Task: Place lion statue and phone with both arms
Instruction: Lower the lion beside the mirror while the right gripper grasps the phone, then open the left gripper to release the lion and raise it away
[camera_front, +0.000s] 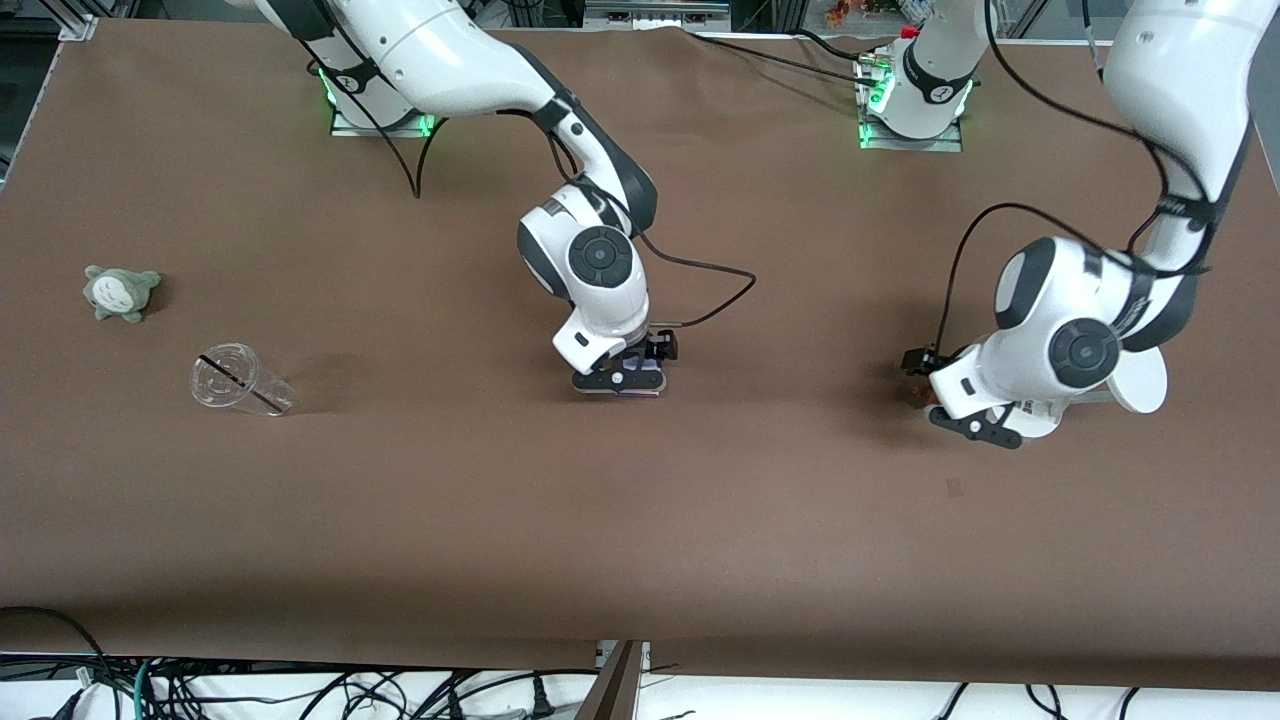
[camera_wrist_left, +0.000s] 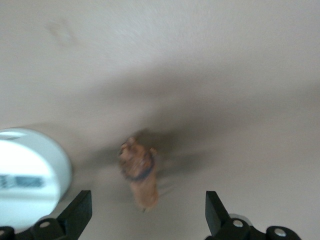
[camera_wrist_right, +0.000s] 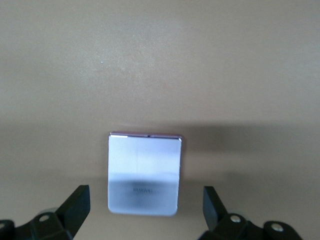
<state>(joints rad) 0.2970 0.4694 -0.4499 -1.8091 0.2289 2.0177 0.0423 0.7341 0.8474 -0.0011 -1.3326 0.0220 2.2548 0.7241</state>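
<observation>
Lion statue (camera_wrist_left: 140, 172) blurred — white stand (camera_wrist_left: 27, 177) cut off by edge.

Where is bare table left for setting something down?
The widest bare stretch is the table nearer the front camera than both grippers. Another lies between the plastic cup and the open right gripper. It is crowded at the open left gripper: white stand, lion statue.

Brown table (camera_front: 420, 520): phone (camera_wrist_right: 144, 174), lion statue (camera_wrist_left: 140, 172), cup (camera_front: 240, 380)

High front camera faces the arms' bases at twelve o'clock; both wrist cameras look down close over the table (camera_front: 420, 520).
</observation>
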